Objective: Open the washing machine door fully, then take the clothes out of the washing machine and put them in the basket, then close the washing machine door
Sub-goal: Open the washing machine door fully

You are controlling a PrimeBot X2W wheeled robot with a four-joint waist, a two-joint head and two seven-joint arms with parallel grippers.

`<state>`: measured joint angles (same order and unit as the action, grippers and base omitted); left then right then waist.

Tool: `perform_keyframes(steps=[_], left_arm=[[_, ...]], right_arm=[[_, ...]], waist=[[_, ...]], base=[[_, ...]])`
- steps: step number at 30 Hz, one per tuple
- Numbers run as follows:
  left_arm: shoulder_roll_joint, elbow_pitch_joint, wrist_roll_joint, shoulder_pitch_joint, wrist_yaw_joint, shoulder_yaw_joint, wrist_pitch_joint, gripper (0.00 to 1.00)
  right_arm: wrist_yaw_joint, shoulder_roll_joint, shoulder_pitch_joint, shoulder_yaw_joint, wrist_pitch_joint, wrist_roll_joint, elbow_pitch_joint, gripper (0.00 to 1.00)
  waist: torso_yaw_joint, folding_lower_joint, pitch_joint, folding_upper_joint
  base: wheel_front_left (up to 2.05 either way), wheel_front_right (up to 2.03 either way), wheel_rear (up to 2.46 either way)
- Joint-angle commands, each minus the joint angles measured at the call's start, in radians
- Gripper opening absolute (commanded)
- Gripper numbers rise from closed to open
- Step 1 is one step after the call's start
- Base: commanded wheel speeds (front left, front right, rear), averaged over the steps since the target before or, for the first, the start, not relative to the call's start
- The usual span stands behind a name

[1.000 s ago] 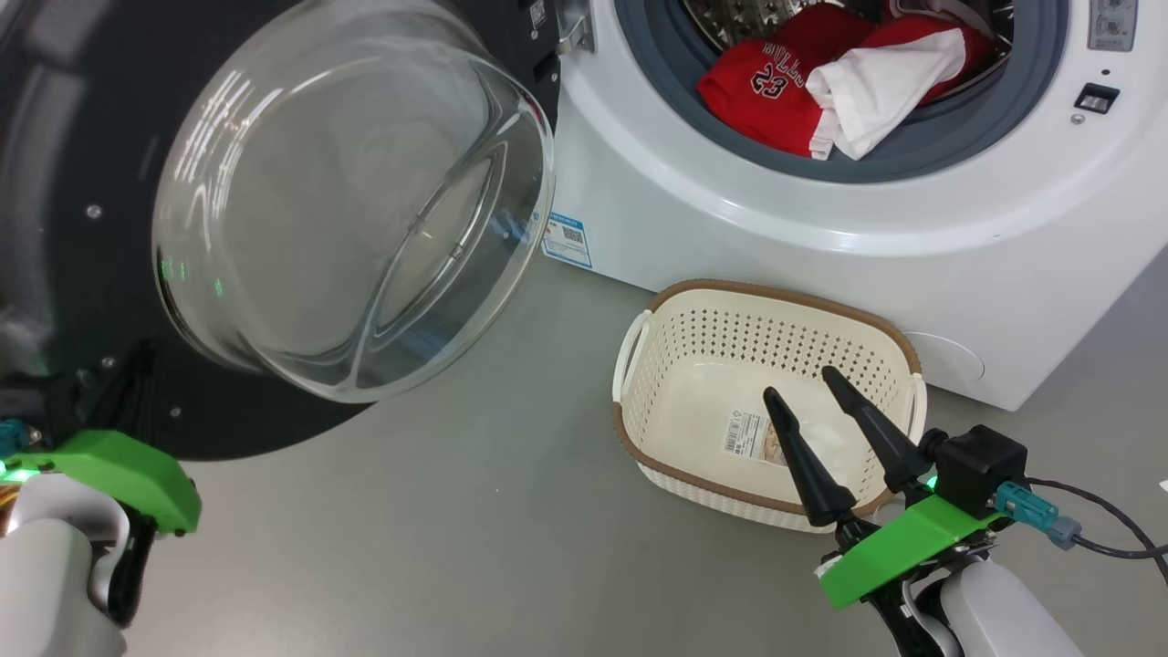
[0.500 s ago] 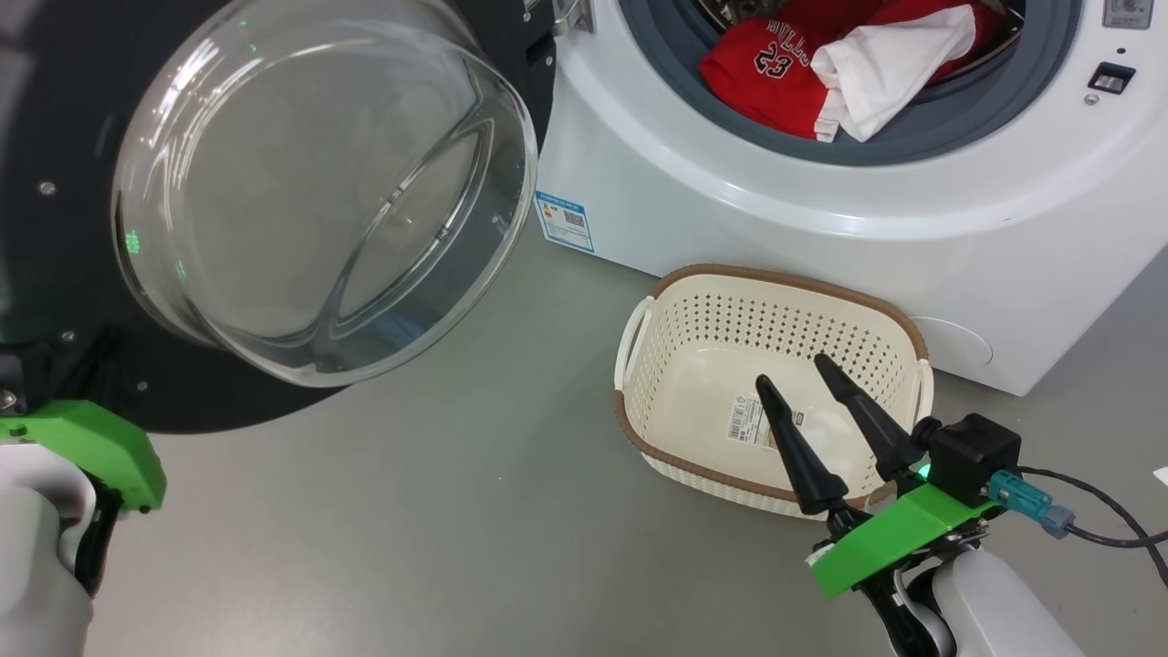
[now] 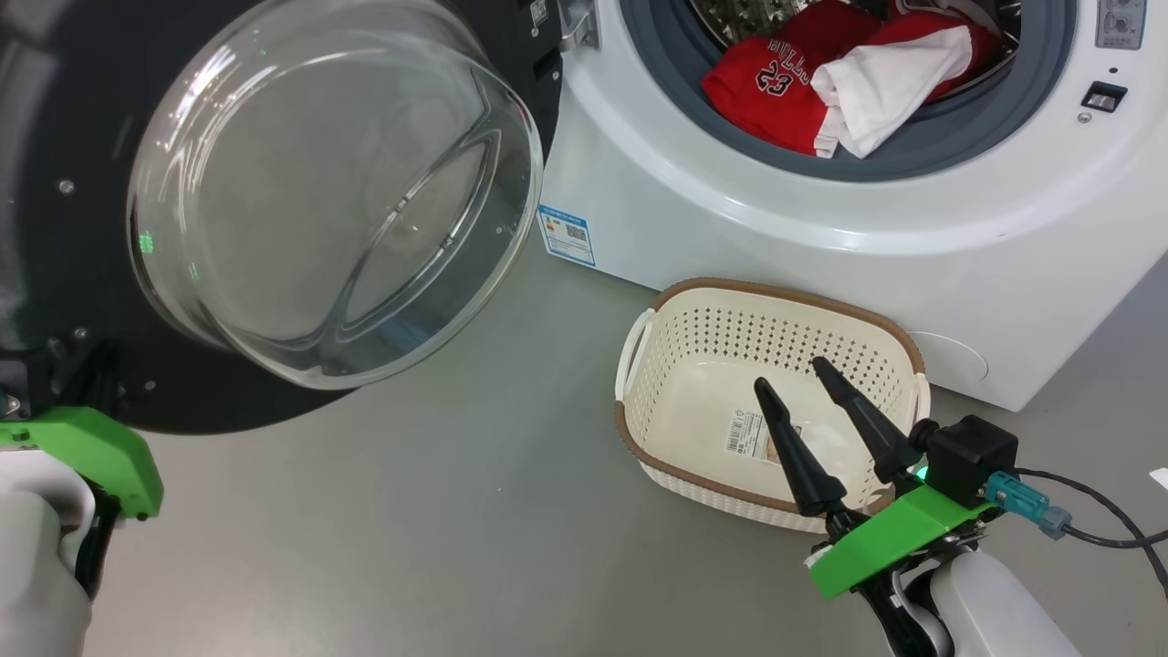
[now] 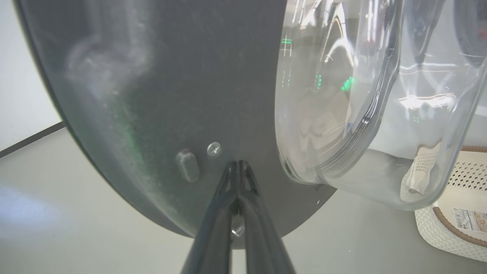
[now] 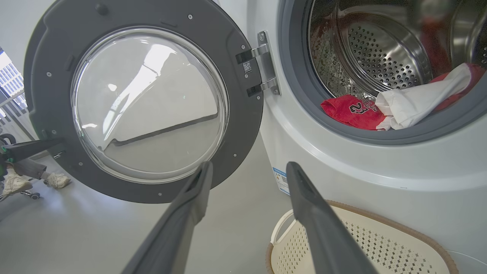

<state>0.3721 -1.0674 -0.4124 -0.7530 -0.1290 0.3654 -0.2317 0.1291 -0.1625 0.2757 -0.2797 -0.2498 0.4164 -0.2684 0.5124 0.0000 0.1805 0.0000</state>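
Note:
The washing machine (image 3: 821,219) stands at the upper right, its drum open. Its door (image 3: 338,201) is swung wide to the left, black frame around a clear glass bowl. The clothes lie at the drum's mouth: a red jersey (image 3: 776,87) and a white garment (image 3: 885,78) over the grey seal. The cream basket (image 3: 693,319) sits on the floor in front of the machine. My left gripper (image 4: 237,164) is shut, its tips against the door's black frame (image 4: 171,95) near the lower rim. My right gripper (image 3: 790,373) hovers open above the basket, holding nothing.
Grey floor (image 3: 456,511) spreads between door and basket. A blue label (image 3: 566,234) marks the machine's lower front. A cable (image 3: 1095,534) trails from my right wrist. A person's pale shoes (image 5: 57,179) show beyond the door's far edge.
The head camera has shifted a little. My left gripper and the door's lower rim have moved slightly left since a second ago. The right gripper stays open over the basket.

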Motion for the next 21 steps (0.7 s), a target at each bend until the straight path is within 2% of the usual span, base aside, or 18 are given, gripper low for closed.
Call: perform_keyframes(steps=[1, 12, 21], left_arm=[[0.059, 0.009, -0.012, -0.045, -0.001, -0.020, -0.014, 0.00], [0.074, 0.081, -0.087, 0.011, -0.002, 0.018, -0.029, 0.00], [0.079, 0.222, -0.114, 0.126, 0.010, -0.038, -0.030, 0.00]], right_arm=[[0.002, 0.012, 0.017, -0.026, -0.012, -0.001, 0.024, 1.00], [0.002, 0.015, 0.020, -0.028, -0.012, -0.001, 0.029, 1.00], [0.002, 0.003, 0.008, -0.038, -0.012, 0.007, 0.031, 1.00]], waist=[[-0.001, 0.0000, -0.002, 0.0000], [-0.024, 0.0000, -0.002, 0.0000], [-0.064, 0.0000, -0.042, 0.0000]], base=[[0.00, 0.00, 0.00], [0.00, 0.00, 0.00], [0.00, 0.00, 0.00]])
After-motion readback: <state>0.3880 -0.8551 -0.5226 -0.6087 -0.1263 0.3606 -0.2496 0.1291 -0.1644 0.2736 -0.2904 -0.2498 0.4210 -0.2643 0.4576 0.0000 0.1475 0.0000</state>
